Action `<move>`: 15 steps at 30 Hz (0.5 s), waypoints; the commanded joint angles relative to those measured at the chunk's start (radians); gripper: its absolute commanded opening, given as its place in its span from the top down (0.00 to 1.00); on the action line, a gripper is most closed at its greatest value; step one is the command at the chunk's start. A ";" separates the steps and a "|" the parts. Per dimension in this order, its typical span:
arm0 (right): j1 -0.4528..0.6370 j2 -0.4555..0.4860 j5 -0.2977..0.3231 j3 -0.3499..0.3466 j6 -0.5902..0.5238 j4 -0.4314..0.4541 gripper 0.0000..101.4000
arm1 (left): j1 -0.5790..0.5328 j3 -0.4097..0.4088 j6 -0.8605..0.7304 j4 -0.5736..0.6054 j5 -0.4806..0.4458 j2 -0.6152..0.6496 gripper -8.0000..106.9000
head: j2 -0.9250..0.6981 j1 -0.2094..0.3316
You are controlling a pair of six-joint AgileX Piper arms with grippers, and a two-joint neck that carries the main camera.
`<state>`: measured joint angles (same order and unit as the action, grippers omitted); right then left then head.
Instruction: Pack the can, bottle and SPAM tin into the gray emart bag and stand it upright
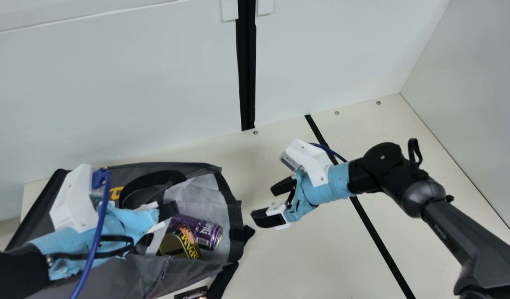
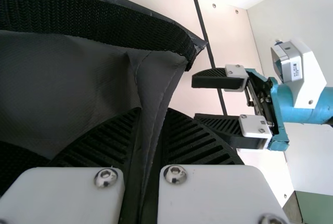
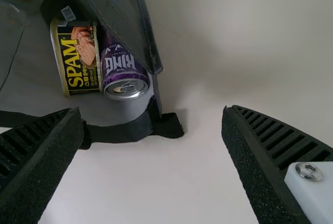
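pinching the bag [image 2: 158, 76] is the left claw [image 1: 159, 224], left wrist view shows.

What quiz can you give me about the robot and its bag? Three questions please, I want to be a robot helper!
1. Pick one: what colour is the can beside the SPAM tin?
a) green
b) purple
c) orange
2. True or false: the gray bag is standing upright.
3. Fill in the missing word: the jaws of the right pincer are ____.

Key: 1 b; 2 false, it lies on its side; 3 open
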<state>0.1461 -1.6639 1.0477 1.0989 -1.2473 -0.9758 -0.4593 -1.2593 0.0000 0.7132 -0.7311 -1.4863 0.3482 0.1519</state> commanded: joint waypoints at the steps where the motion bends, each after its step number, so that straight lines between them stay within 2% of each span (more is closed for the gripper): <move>1: -0.011 -0.013 -0.002 0.005 -0.002 0.000 0.06 | 0.000 0.000 0.000 0.000 0.000 0.000 1.00 | 0.001 0.023; 15: -0.095 -0.117 -0.036 0.055 0.001 -0.027 0.06 | 0.000 0.000 0.000 0.000 0.000 0.000 1.00 | 0.001 0.023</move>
<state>0.0560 -1.7746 1.0144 1.1514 -1.2482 -1.0017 -0.4593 -1.2593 0.0000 0.7132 -0.7311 -1.4863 0.3482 0.1519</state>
